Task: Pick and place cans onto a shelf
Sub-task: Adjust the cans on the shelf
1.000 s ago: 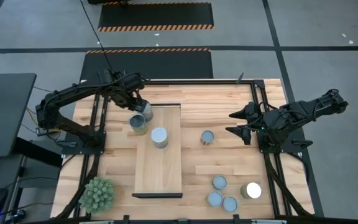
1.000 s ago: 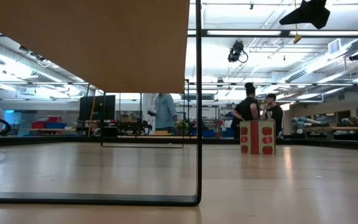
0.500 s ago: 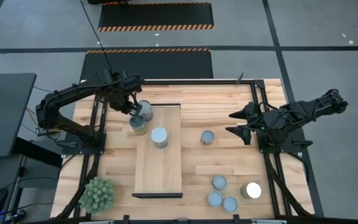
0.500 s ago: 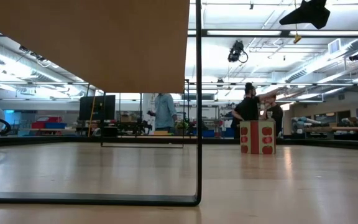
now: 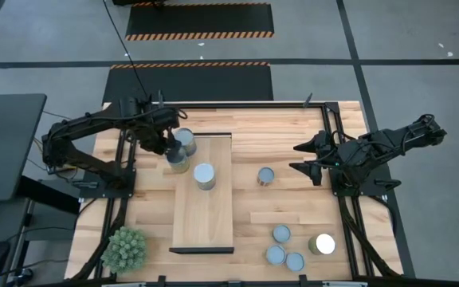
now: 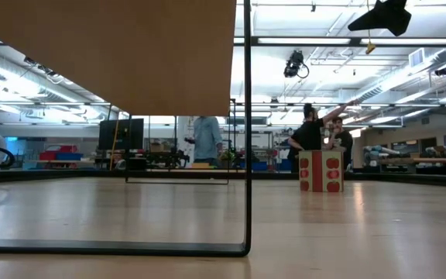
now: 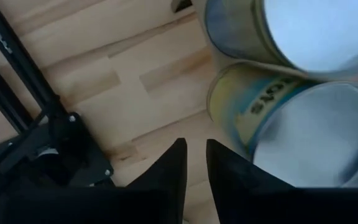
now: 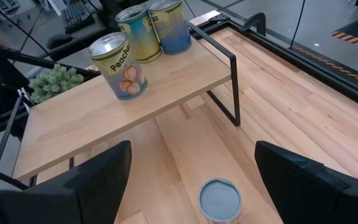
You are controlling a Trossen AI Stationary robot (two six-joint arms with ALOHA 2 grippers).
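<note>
The shelf (image 5: pixel 204 209) is a pale wooden board standing on dark legs on the table. Three cans stand upright on its far end: one at the far left corner (image 5: pixel 186 141), one just nearer (image 5: pixel 178 159) and one toward the middle (image 5: pixel 204 175). My left gripper (image 5: pixel 166 145) points down beside the two left cans (image 7: pixel 303 118). Its fingers (image 7: pixel 194 146) stand a narrow gap apart with nothing between them. My right gripper (image 5: pixel 301 158) hangs wide open (image 8: pixel 192 146) over the table's right half, above a lone can (image 8: pixel 221 200).
The lone can (image 5: pixel 266 176) stands on the table right of the shelf. Several more cans (image 5: pixel 281 233) cluster near the front right, one shining white (image 5: pixel 323 244). A spiky green plant (image 5: pixel 126 248) sits at the front left. Black frame rails (image 5: pixel 126 159) run along both sides.
My left gripper has shifted slightly nearer beside the far-left can, still pointing down. The can, half covered before, now shows whole and stands on the shelf.
</note>
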